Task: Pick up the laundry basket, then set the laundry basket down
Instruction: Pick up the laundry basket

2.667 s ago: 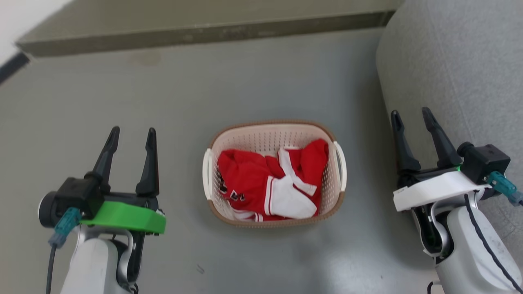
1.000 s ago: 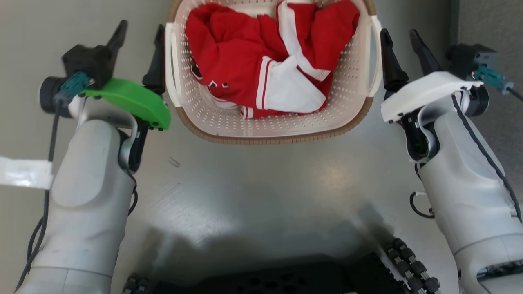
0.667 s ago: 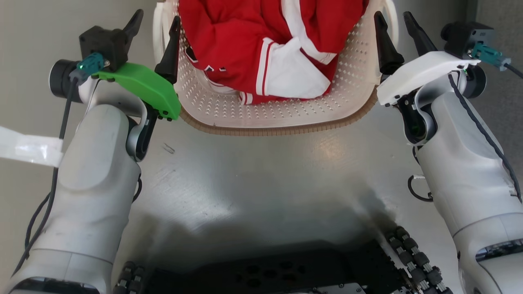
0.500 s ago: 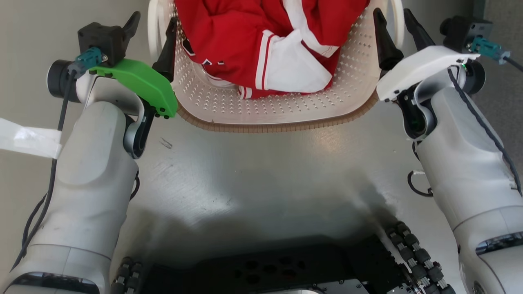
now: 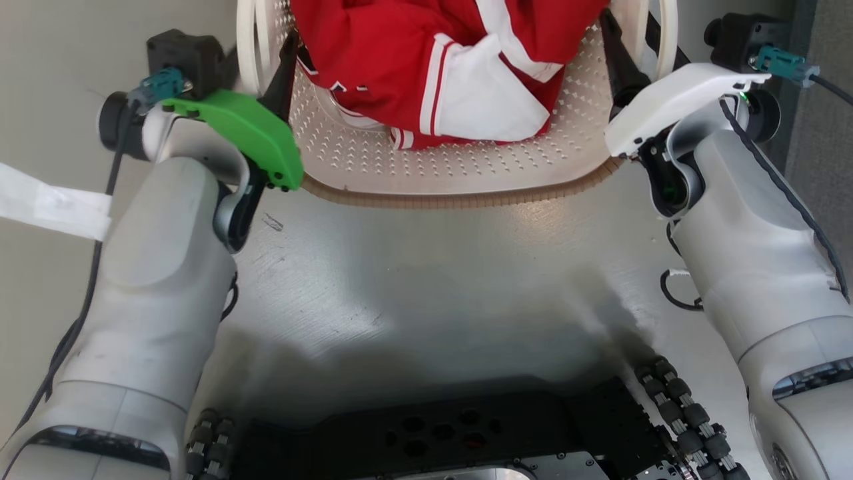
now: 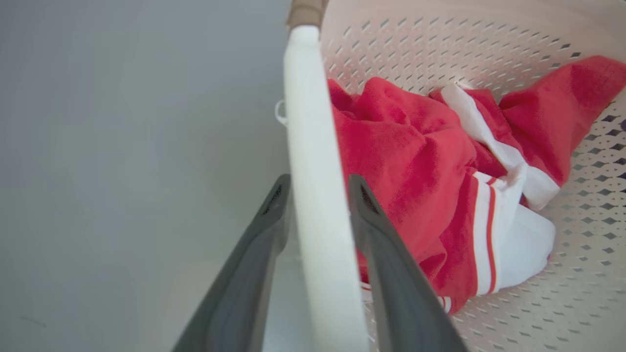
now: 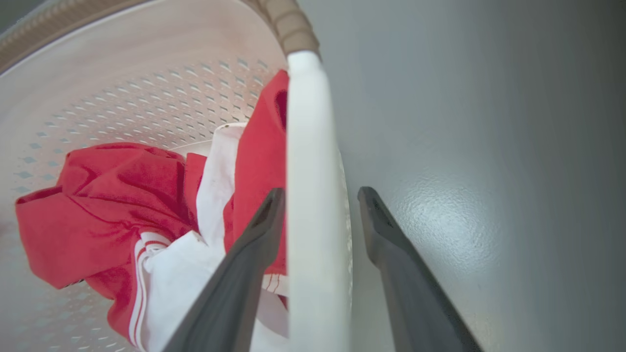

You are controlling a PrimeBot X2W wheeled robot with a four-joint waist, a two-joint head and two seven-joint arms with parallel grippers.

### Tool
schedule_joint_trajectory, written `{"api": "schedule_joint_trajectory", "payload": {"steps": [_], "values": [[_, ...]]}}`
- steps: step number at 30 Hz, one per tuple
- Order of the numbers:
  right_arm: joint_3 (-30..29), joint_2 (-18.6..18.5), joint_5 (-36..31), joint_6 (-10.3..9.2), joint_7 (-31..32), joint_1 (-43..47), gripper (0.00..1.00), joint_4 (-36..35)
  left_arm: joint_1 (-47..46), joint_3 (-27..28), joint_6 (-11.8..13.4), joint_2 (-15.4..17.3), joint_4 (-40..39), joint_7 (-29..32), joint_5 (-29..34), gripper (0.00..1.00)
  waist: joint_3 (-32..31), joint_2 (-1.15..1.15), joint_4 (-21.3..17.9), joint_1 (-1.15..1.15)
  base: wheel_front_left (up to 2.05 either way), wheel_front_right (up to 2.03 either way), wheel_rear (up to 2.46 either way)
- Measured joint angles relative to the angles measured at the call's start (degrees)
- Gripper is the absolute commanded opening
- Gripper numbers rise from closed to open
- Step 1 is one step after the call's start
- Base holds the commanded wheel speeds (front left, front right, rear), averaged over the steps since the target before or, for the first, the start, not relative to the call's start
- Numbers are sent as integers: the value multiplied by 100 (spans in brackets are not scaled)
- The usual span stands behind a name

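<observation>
Evidently for a level lift, left claw (image 6: 318, 190) is closing around a laundry basket (image 5: 466, 180) handle (image 6: 313, 146); right claw (image 7: 320, 193) is straddling the other, agape.

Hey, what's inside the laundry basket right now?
A crumpled red and white garment lies inside the laundry basket. Anything beneath the cloth is covered, so I cannot tell whether more is in there.
</observation>
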Motion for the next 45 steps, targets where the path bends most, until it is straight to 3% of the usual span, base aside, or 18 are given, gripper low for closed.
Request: {"api": "schedule_joint_trajectory", "payload": {"steps": [1,2,20,33,45], "values": [[27,-3,10,0,-16,-31,0,18,-24,-32,-1,-22,13,-20,-22,1,2,0,9,0,0,0,0],[57,-4,12,2,-31,-63,0,25,-42,-42,4,-52,29,-48,-58,0,3,0,18,0,0,0,0],[439,48,407,0,-74,-132,0,490,-140,-539,60,-34,687,-257,-472,0,-439,0,48,0,0,0,0],[971,32,977,-1,-69,209,0,608,65,-877,59,-56,1085,-190,-895,0,-1276,0,10,0,0,0,0],[1551,-15,1428,-8,345,334,0,646,360,-1038,59,-59,1296,-23,-1376,0,-2142,0,-6,0,0,0,0]]}}
